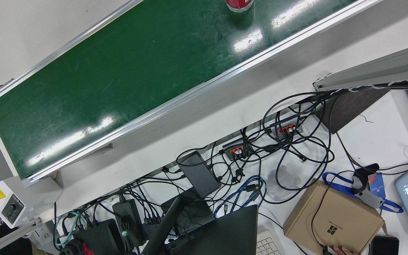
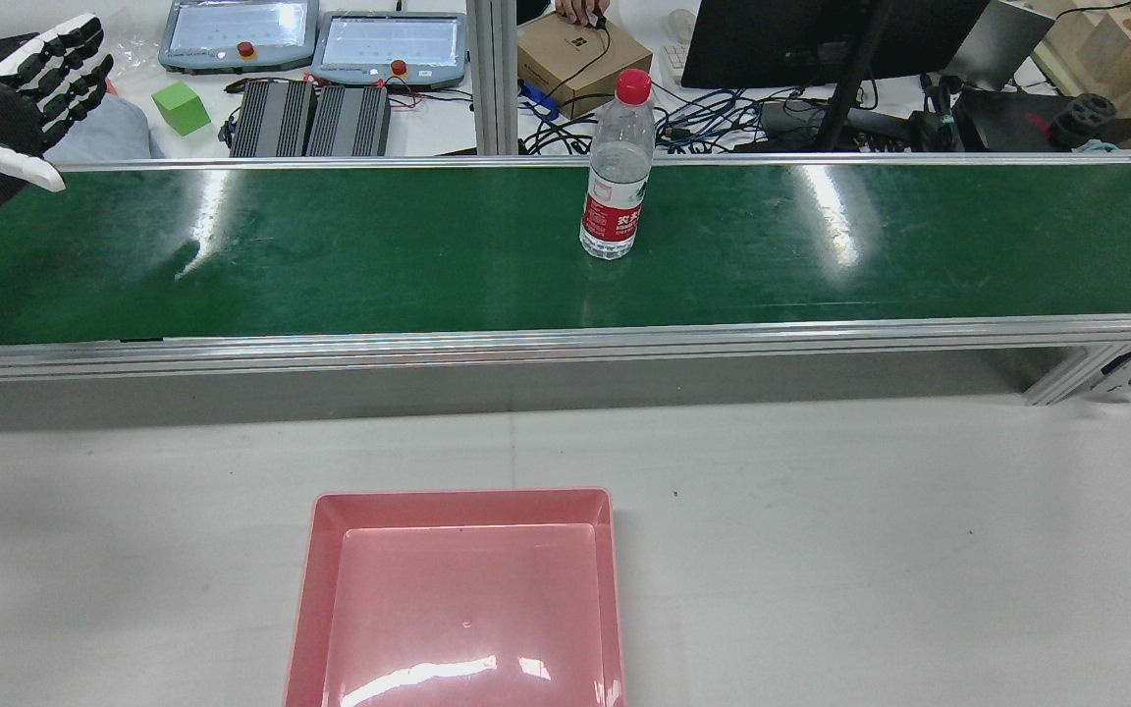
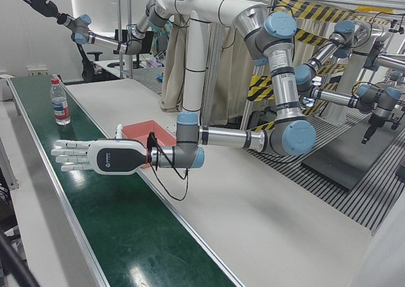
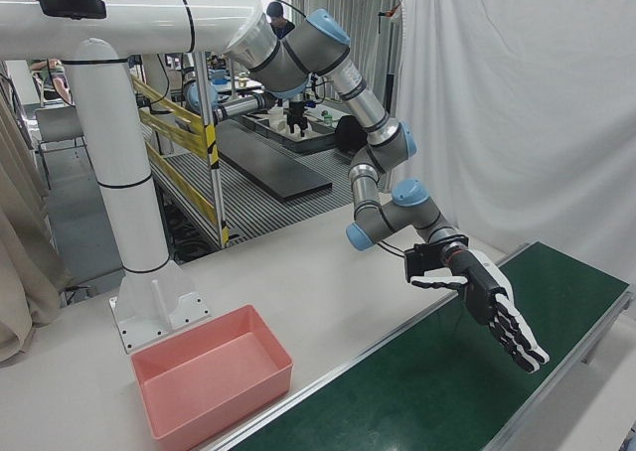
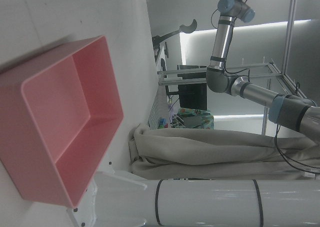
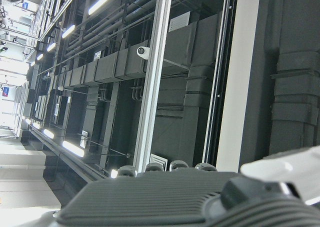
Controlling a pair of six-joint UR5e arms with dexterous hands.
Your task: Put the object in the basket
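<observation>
We see the green conveyor belt [image 2: 379,255] running across the station, with white table on both sides. On the near table sits the pink basket [image 2: 310,589], with nothing in it. The water bottle [image 2: 615,187] stands upright on the belt, nothing around it. Our left hand [image 2: 26,98] hovers over the belt's left end, well apart from the bottle, fingers spread and holding nothing. Our right hand [image 3: 35,1] is raised high, fingers splayed. Behind the belt lie cables, two pendants and a small green cube [image 2: 181,108].
</observation>
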